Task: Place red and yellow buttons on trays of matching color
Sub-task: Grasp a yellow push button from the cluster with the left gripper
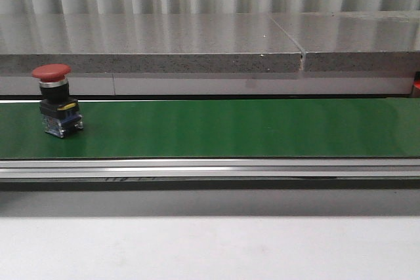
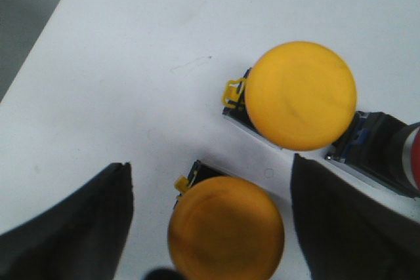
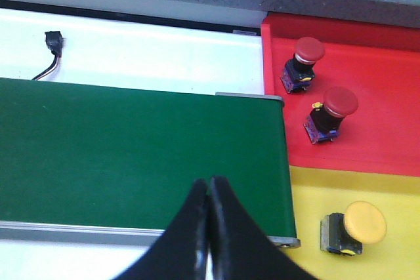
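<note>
Risk sits at the left claw (image 2: 210,227), spread around a yellow button (image 2: 226,231) on the desk (image 2: 131,63): a second yellow button (image 2: 300,95) stands just beside it, and a finger could knock it. Right claw (image 3: 209,191) hangs pressed together, empty, over the belt (image 3: 131,155).

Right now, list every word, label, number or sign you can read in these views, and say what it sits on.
Readable text: none in any view.
Red button on the green belt: its base shows blue and yellow patches, too small to tell if any is lettering.
Yellow buttons on the white table: caps plain, unmarked.
Red tray and yellow tray: no print visible on them or on their buttons.
</note>
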